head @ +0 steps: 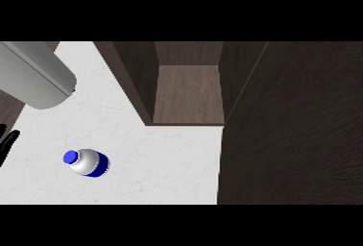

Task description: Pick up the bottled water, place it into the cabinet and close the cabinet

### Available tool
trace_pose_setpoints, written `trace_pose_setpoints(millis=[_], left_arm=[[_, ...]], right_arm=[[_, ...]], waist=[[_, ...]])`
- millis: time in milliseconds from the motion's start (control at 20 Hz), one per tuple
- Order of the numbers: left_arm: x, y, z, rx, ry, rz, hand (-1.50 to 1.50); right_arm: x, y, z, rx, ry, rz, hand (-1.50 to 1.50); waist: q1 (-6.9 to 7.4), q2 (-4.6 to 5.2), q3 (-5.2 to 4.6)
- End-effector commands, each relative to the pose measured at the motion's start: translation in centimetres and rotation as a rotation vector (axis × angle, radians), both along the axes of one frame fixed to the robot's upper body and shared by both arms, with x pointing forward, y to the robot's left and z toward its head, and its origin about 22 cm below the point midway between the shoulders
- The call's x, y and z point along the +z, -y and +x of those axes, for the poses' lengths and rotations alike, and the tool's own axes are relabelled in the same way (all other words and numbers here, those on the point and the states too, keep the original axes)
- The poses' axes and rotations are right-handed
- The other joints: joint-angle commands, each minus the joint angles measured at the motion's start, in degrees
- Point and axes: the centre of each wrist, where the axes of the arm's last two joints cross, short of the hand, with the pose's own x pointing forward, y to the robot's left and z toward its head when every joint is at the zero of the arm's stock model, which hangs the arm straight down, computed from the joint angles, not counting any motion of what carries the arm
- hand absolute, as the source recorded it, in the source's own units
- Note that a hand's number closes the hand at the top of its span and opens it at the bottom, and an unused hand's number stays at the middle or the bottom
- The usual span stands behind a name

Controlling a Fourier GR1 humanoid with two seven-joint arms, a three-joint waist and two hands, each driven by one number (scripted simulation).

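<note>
Bottled water (85, 162) stands on the white counter (166, 153), outside the open cabinet (188, 91). Only a sliver of the left hand (4, 143) shows; I cannot tell whether it is open or closed.

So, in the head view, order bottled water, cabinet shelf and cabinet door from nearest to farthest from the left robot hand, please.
Left robot hand, at the left edge:
1. bottled water, lower left
2. cabinet shelf, upper middle
3. cabinet door, far right

The bottled water (85, 162) stands on the white counter (170, 158) near the open cabinet (188, 91).
</note>
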Motion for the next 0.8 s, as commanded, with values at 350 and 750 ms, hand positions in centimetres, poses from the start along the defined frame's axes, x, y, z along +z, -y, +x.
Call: trace_pose_setpoints(millis=[350, 750], left_arm=[[0.6, -1.4, -4.0, 0.028, -0.082, 0.030, -1.50], [-3.0, -2.0, -3.1, 0.114, -0.081, 0.043, -1.50]], right_arm=[[1.8, 0.0, -5.6, 0.013, -0.031, 0.014, -1.50], [0.9, -0.4, -6.5, 0.027, -0.041, 0.012, -1.50]], waist=[[-0.27, 0.05, 0.04], [-0.56, 0.10, 0.03]])
